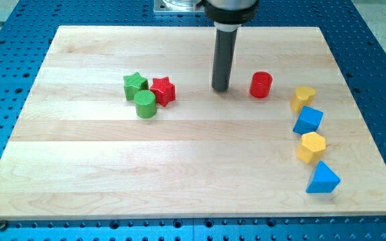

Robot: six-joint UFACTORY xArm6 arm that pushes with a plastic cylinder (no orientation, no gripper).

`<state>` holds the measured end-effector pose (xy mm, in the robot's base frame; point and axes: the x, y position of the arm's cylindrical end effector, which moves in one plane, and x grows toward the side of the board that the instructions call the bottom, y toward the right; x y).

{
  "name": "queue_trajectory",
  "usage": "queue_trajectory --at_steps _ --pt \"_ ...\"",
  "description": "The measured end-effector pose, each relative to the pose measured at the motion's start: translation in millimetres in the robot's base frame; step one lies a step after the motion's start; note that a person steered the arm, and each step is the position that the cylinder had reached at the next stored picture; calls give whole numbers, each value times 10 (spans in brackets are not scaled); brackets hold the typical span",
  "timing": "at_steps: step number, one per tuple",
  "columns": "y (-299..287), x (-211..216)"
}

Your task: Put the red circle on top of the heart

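Currently my tip (pixel 220 89) rests on the wooden board (pixel 179 167), just to the view's left of the red circle (pixel 261 85) with a small gap between them. No pincer is fitted: the arm ends in a plain dark rod, so no opening or closing state applies. The rod stands upright; its upper end and the mount above it are cut off at the view's top.

The red circle is a short cylinder standing on its flat end, axis vertical, so no sideways heading can be read from it. It lies near the board's upper middle, towards the view's right.

The yellow heart (pixel 303 98) lies to the view's right of the circle, apart from it; its outline is hard to make out. Below it, in a loose column towards the view's bottom, sit a blue cube (pixel 308 121), a yellow hexagon (pixel 311 147) and a blue triangle (pixel 323 179).

To the view's left of my tip, well apart, a green star (pixel 135 85), red star (pixel 162 90) and green cylinder (pixel 145 104) cluster, touching.

The board is pale wood lying on a blue perforated table (pixel 12 67).
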<state>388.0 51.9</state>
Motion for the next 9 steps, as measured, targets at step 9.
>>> queue_trajectory --at_steps 9 --pt "1246 -477"
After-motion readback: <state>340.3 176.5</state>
